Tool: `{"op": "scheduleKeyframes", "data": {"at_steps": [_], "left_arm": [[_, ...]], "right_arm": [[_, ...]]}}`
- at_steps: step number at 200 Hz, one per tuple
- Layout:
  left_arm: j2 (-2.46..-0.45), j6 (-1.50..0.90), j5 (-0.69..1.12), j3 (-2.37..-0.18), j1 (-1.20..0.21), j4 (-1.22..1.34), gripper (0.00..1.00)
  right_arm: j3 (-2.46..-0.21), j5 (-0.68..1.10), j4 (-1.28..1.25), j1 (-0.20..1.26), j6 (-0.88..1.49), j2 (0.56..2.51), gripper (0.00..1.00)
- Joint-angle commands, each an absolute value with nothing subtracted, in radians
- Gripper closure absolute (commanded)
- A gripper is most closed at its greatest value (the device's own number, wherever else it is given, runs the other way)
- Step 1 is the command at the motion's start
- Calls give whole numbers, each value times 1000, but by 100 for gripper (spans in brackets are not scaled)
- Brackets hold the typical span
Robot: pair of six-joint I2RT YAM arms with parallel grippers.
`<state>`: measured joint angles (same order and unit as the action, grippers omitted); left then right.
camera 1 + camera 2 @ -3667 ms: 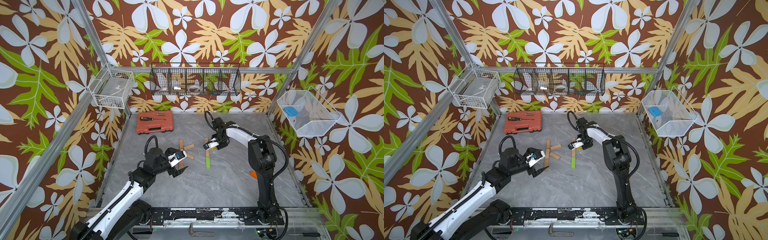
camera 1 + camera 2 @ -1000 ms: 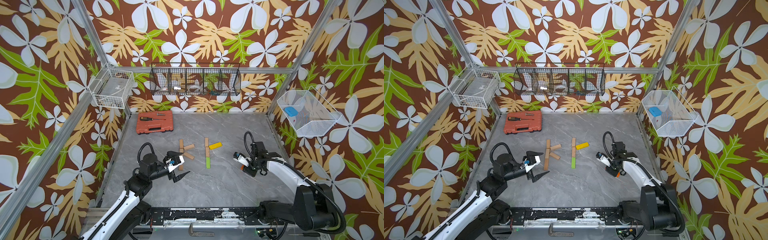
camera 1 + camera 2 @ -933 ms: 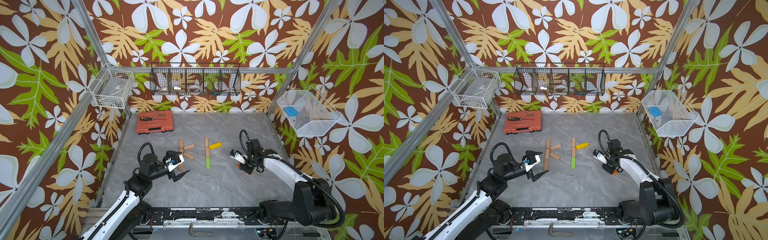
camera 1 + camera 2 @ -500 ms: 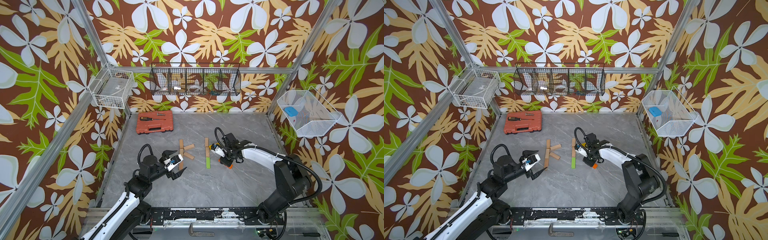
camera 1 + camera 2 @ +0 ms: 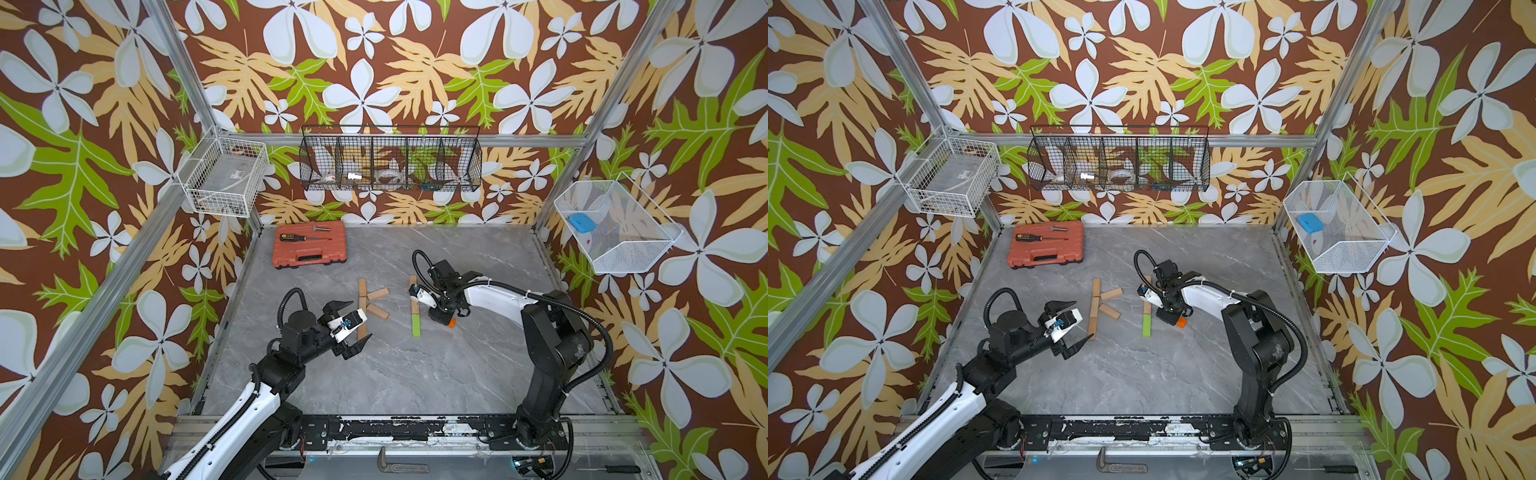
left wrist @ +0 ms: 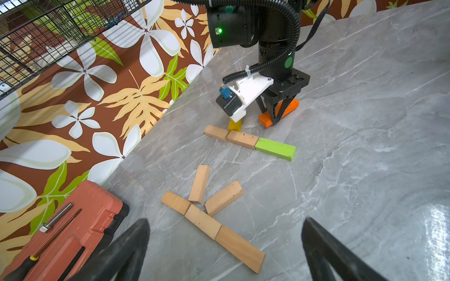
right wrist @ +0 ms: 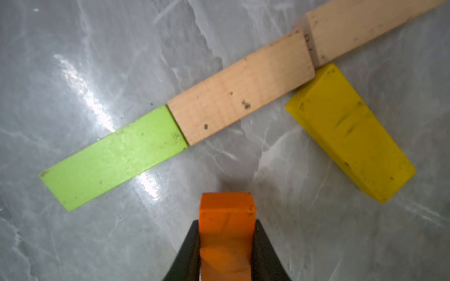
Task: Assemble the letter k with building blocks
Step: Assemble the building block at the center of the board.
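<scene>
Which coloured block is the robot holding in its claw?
The orange block, pinched in the shut right gripper. The green block, yellow block and plain wooden blocks all lie flat on the table.

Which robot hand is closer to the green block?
The right hand. It is just beside the green block, holding an orange block. The left hand is open and farther away, over by the plain wooden blocks.
</scene>
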<state>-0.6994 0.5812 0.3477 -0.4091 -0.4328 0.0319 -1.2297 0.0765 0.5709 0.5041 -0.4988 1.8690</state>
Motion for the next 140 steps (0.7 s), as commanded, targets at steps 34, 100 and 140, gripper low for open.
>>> {"op": "scheduleKeyframes", "data": {"at_steps": [34, 100, 140], "left_arm": [[-695, 595, 349, -407, -431, 46, 1], [-693, 601, 351, -407, -431, 44, 1], [-691, 601, 354, -408, -431, 43, 1]], "right_arm": [[-1307, 98, 603, 505, -472, 1933, 83], [-1327, 123, 625, 512, -442, 1950, 82], [-1327, 126, 624, 519, -434, 1966, 80]]}}
